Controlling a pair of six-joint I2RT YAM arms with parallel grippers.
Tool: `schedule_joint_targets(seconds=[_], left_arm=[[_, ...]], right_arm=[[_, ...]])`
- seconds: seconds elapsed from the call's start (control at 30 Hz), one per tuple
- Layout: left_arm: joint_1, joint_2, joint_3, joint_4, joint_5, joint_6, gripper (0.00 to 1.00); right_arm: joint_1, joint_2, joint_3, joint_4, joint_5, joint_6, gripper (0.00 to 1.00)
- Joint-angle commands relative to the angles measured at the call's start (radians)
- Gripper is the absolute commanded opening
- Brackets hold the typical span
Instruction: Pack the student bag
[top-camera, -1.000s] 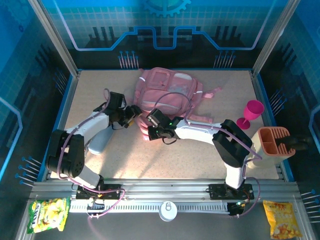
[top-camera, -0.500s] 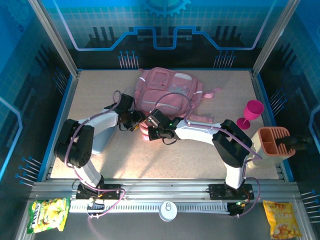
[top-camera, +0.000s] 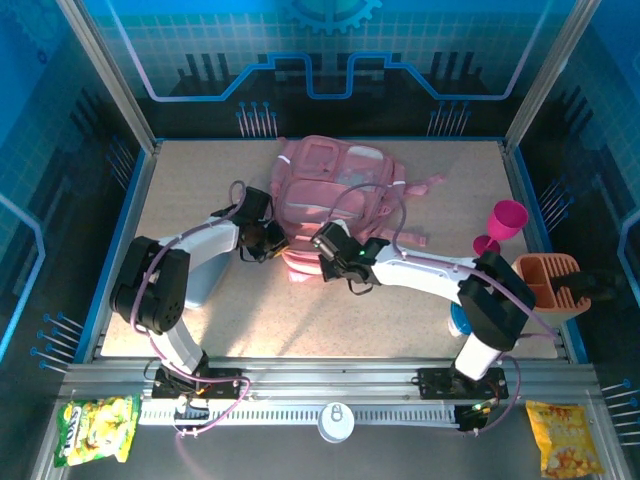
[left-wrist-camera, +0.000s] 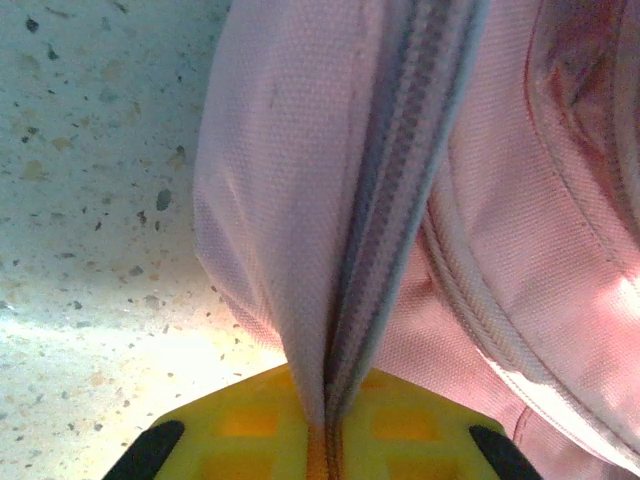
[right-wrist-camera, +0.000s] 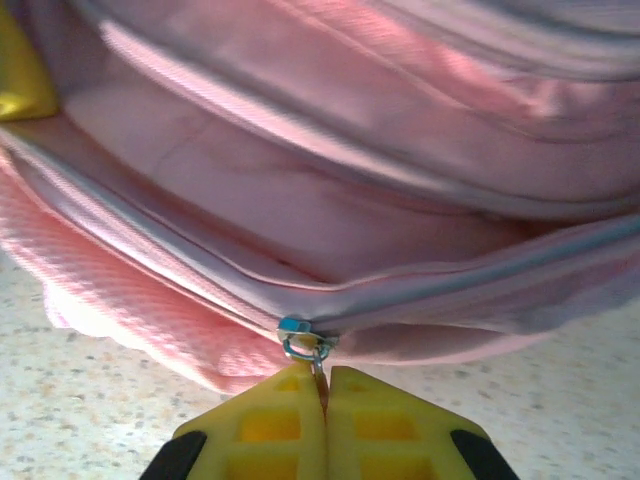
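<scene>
Two holds are in place on the student bag — a large, soft pink woven-fabric backpack with pale grey zip tracks. It lies flat on the speckled beige tabletop, at the far centre, with its near edge toward the arms.

**Handling.** The fabric is limp and unstructured. Judging from the folds, it will sag, bunch and follow any pull rather than keep its shape. It lies fairly flat, so it probably holds little and weighs little, and a one-sided tug is likely to drag the whole bag across the table. The weave should offer fair friction, and nothing about it looks fragile. Suitable holds are a raised seam beside a zip, a zip pull or a strap. One hold should anchor the bag while the other draws the slider.

**Left gripper**. The yellow fingers are pressed together on a ridge of pink fabric at the bag's near left corner, with a zip track running along the ridge. Bare table lies just beside the fold.

**Right gripper**. The yellow fingers are closed with no gap, clamped on the small metal zip pull at the bag's near edge. Left of the slider the pocket mouth appears to gape — right of it the track appears closed.
</scene>
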Motion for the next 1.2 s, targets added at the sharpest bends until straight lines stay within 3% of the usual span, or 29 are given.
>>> schedule_joint_targets(seconds=[0.0,0.2,0.5,0.77,0.97,1.17], left_arm=[[0.028,-0.062,0.028,-0.037,-0.053,0.045,0.0],[0.044,-0.112,0.035,-0.054,-0.032,0.06,0.0],[0.075,-0.148,0.032,-0.099,-0.032,0.114,0.0],[0.119,-0.127,0.032,-0.149,0.059,0.21,0.0],[0.122,-0.119,0.034,-0.157,0.073,0.22,0.0],[0.121,-0.105,0.031,-0.114,0.112,0.177,0.0]], right_arm=[[-0.052,-0.073,-0.036,-0.158,0.119,-0.019,0.0],[-0.127,-0.103,-0.052,-0.144,0.106,-0.04,0.0],[-0.261,-0.062,-0.057,-0.053,-0.047,-0.145,0.0],[-0.37,-0.028,-0.005,-0.097,-0.112,-0.238,0.0],[-0.343,-0.064,-0.02,-0.092,-0.188,-0.25,0.0],[-0.207,-0.069,-0.005,-0.059,-0.301,-0.217,0.0]])
